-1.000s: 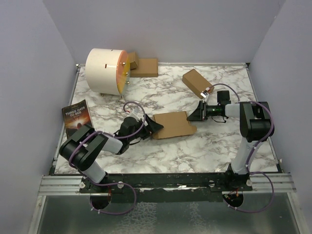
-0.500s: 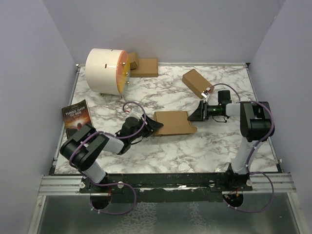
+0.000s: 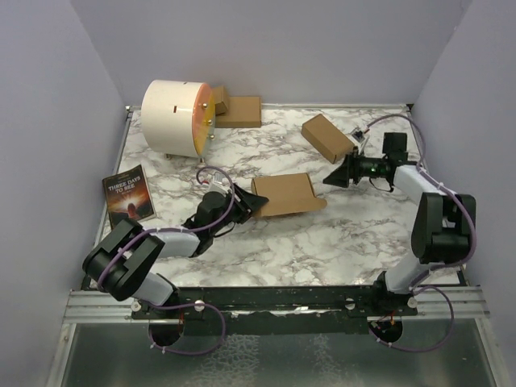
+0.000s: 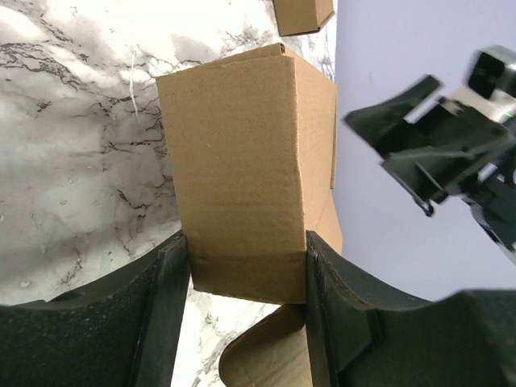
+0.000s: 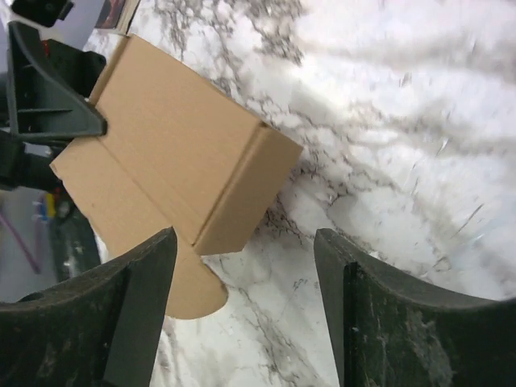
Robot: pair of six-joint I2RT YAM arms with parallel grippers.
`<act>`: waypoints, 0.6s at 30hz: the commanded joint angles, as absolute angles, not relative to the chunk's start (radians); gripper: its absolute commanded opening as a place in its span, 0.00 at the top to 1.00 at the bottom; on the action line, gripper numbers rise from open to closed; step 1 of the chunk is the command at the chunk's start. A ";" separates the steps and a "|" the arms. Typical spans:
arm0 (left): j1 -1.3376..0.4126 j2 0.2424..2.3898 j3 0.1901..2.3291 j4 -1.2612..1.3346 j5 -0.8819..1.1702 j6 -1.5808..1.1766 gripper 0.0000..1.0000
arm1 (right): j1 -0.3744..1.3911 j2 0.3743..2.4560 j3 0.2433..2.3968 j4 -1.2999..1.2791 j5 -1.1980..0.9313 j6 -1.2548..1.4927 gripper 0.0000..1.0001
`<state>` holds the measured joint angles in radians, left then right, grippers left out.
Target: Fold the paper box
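1. Since a second earlier, the right gripper (image 3: 337,175) had let go of the paper box (image 3: 284,193) and drawn back toward the spare carton (image 3: 327,137). Meanwhile the left gripper (image 3: 248,201) had closed and carried the box a little closer to that carton.
2. From above, the box was held above the marble table (image 3: 322,242), on the near-left side of the spare carton and clear of it. The right gripper hung just on the carton's near side. The left gripper held the box end farthest from the carton.
3. In the left wrist view, both fingers (image 4: 165,314) pressed the side walls of the box (image 4: 242,185), so we judged it firmly clamped. The spare carton (image 4: 302,14) showed beyond the box.
4. In the right wrist view, the fingers (image 5: 137,314) stood wide apart with nothing between them. The box (image 5: 177,153) lay ahead, and the spare carton was out of sight.
5. We judged that a one-ended hold could let the box pivot or slip. A hard return by the right gripper might push it loose. The rounded flap (image 5: 189,294) hung free and might catch on the table.
6. The left arm lay low and stretched out toward the carton. The right arm reached in with its elbow swung outward and its forearm pointing past the carton at the box.
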<state>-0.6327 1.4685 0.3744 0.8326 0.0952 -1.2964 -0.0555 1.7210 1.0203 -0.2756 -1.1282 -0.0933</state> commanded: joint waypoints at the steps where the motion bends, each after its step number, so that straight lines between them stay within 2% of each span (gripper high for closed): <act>1: -0.638 1.406 0.420 0.687 0.066 -1.355 0.56 | -0.057 1.545 1.029 -0.328 -1.144 -0.345 0.29; 4: -0.637 1.375 0.447 0.587 0.061 -1.394 0.56 | -0.056 1.434 1.033 -0.432 -1.222 -0.601 0.18; 5: -0.638 1.365 0.454 0.555 0.060 -1.405 0.56 | -0.054 1.392 1.027 -0.473 -1.261 -0.704 0.06; 6: -0.638 1.354 0.462 0.530 0.060 -1.420 0.56 | -0.050 1.350 1.012 -0.521 -1.300 -0.843 0.00; 8: -0.637 1.335 0.479 0.460 0.057 -1.463 0.56 | -0.037 1.257 0.956 -0.589 -1.358 -1.142 0.01; 12: -0.635 1.304 0.515 0.343 0.057 -1.542 0.56 | 0.031 1.180 0.913 -0.620 -1.317 -1.353 0.01; 14: -0.635 1.295 0.532 0.309 0.062 -1.592 0.56 | 0.091 1.206 0.924 -0.648 -1.236 -1.405 0.01; 18: -0.631 1.311 0.614 0.169 0.091 -1.647 0.56 | 0.270 1.179 0.848 -0.488 -0.986 -1.359 0.01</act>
